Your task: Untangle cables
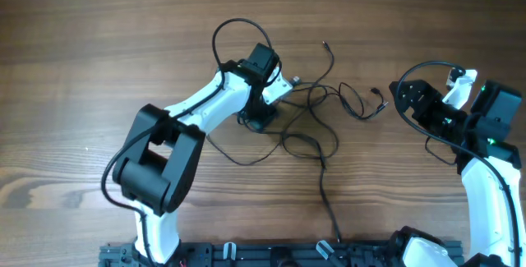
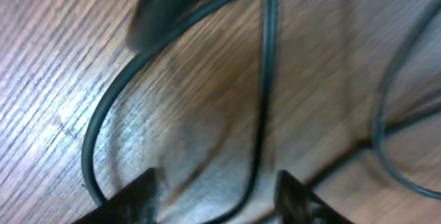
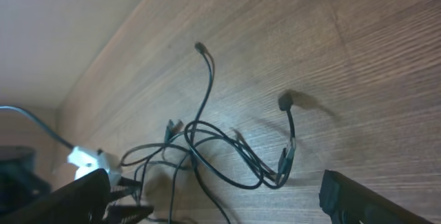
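Note:
The cables point(image 1: 316, 103) are thin black cords lying loosely tangled on the wood table at centre. One plug end point(image 1: 326, 45) points to the far side, and another plug point(image 1: 376, 93) lies to the right. A long cord point(image 1: 326, 193) runs toward the near edge. My left gripper point(image 1: 261, 117) is down at the tangle's left side. In the left wrist view it is open point(image 2: 217, 200), with one cord point(image 2: 260, 134) running between its fingers. My right gripper point(image 1: 408, 96) is open and empty point(image 3: 224, 200), just right of the tangle point(image 3: 213, 145), not touching it.
A thicker black cable point(image 1: 238, 29) loops above the left wrist camera. The left arm's wrist shows at the left of the right wrist view point(image 3: 86, 162). The arm bases stand along the near table edge point(image 1: 288, 255).

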